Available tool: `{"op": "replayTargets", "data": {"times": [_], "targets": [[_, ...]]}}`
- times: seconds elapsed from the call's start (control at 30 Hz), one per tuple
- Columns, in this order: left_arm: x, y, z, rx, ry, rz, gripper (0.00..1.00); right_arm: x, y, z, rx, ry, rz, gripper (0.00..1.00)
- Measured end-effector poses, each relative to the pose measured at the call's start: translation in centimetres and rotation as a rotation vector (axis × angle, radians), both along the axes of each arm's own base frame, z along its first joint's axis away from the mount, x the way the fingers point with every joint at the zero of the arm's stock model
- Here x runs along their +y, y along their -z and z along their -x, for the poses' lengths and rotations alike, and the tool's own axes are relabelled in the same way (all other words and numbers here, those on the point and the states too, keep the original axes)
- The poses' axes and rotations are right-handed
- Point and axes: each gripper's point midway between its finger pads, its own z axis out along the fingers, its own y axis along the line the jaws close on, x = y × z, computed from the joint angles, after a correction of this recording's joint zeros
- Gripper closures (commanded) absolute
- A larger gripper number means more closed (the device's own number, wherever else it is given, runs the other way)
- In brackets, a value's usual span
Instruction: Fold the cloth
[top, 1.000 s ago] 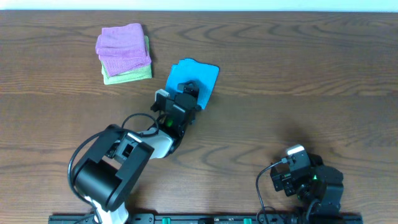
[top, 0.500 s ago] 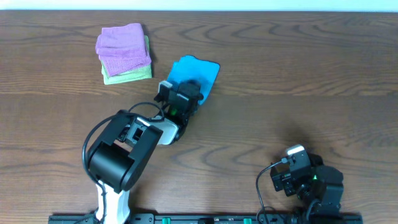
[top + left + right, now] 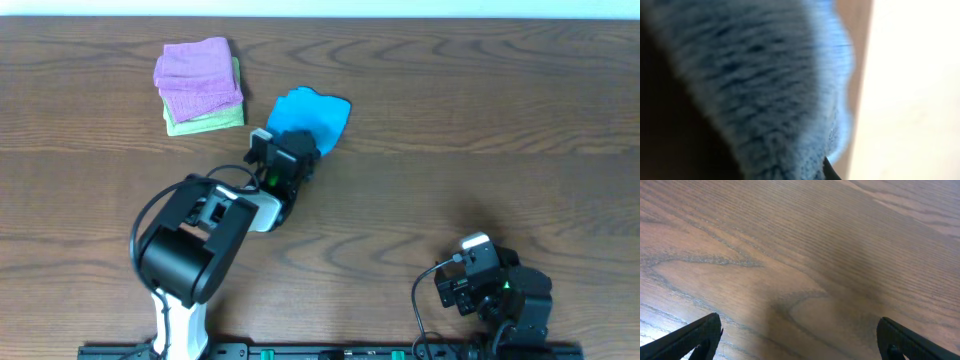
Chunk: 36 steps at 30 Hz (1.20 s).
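Fingers of the left gripper point(image 3: 303, 147) were closed on the near edge of the cloth point(image 3: 308, 112), and the black jaws were half buried in its folds when seen from overhead. The cloth lay toward the back of the table point(image 3: 480, 110), left of centre. It was a bright sky-blue piece, soft and rumpled, its far edge bulging in rounded lobes rather than lying straight. In the left wrist view the fabric sat so close that it filled most of the frame as a blurred, fuzzy nap with short dark streaks. Shadow covered the left side, and a narrow strip of wood and a pale band showed at the right. Just left of the cloth, near but apart, was a squarish stack. In it a folded purple cloth point(image 3: 197, 70) with a ribbed, towel-like surface lay slightly askew on a folded light green cloth point(image 3: 216, 119), whose edges showed below and to the right. The right gripper point(image 3: 799, 339) was at the near right of the table with its fingers spread wide and holding nothing — two black wedge-shaped tips at the lower corners of its wrist view. Beneath them was brown wood with fine parallel grain and a few looping whorls.
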Motion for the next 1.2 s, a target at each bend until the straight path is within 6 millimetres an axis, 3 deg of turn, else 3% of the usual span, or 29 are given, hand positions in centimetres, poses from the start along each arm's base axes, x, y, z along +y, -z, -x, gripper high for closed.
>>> {"op": "replayTargets", "data": {"times": [0.27, 0.37, 0.53, 0.7, 0.8, 1.0, 1.1, 1.2], "targets": [[3.8, -11.3, -2.4, -0.210, -0.131, 0.211, 0.94, 0.0, 0.0, 0.0, 0.000, 0.000, 0.000, 0.01], [5.1, -13.3, -2.6, -0.253, -0.186, 0.253, 0.94, 0.0, 0.0, 0.0, 0.000, 0.000, 0.000, 0.01], [7.2, -15.1, -3.2, -0.306, -0.249, 0.199, 0.94, 0.0, 0.0, 0.0, 0.000, 0.000, 0.000, 0.01], [10.8, -19.1, -5.7, -0.394, -0.300, 0.091, 0.94, 0.0, 0.0, 0.0, 0.000, 0.000, 0.000, 0.01], [13.9, -21.4, -7.0, -0.424, -0.343, 0.014, 0.94, 0.0, 0.0, 0.0, 0.000, 0.000, 0.000, 0.01], [20.8, -22.5, -6.9, -0.387, -0.426, -0.084, 0.94, 0.0, 0.0, 0.0, 0.000, 0.000, 0.000, 0.01], [24.2, -21.7, -6.3, -0.328, -0.454, -0.137, 0.94, 0.0, 0.0, 0.0, 0.000, 0.000, 0.000, 0.01], [26.1, -19.8, -5.7, -0.241, -0.462, -0.174, 0.94, 0.0, 0.0, 0.0, 0.000, 0.000, 0.000, 0.01]]}}
